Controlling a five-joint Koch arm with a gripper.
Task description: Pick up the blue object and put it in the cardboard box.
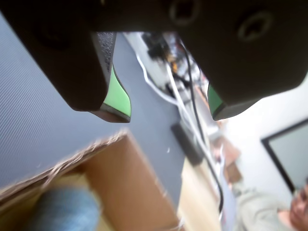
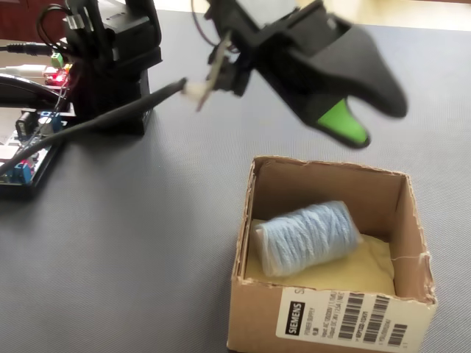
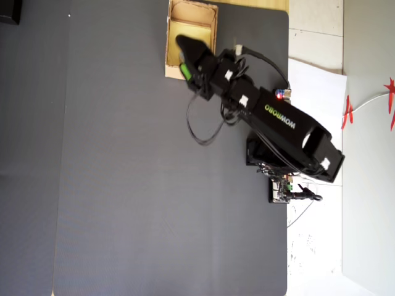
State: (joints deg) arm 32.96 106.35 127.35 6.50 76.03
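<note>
On the dark grey desk (image 2: 147,243), near its far edge in the overhead view, we see the cardboard box (image 2: 254,202) standing open, a white barcode label (image 2: 346,321) stuck to the side nearest the fixed camera. Inside it, on the yellowish floor, the blue object (image 2: 307,237) lies on its side, a pale blue wound roll resting toward the left half of the box as the fixed view shows it. We see it touching nothing but the box floor.

Above the box, clear of its rim, we find the gripper (image 1: 171,108). In the wrist view its two black jaws with green pads stand apart with open space between them, and they hold nothing. Below them in that view a torn flap edge of the box (image 1: 72,161) and a blurred part of the blue roll (image 1: 62,209) show at the bottom left.

From overhead, the black arm (image 3: 278,120) reaches from its base (image 3: 271,163) at the desk's right edge up toward the box (image 3: 213,28). In the fixed view, a circuit board with wires (image 2: 26,158) sits at the left edge, beside the base.
</note>
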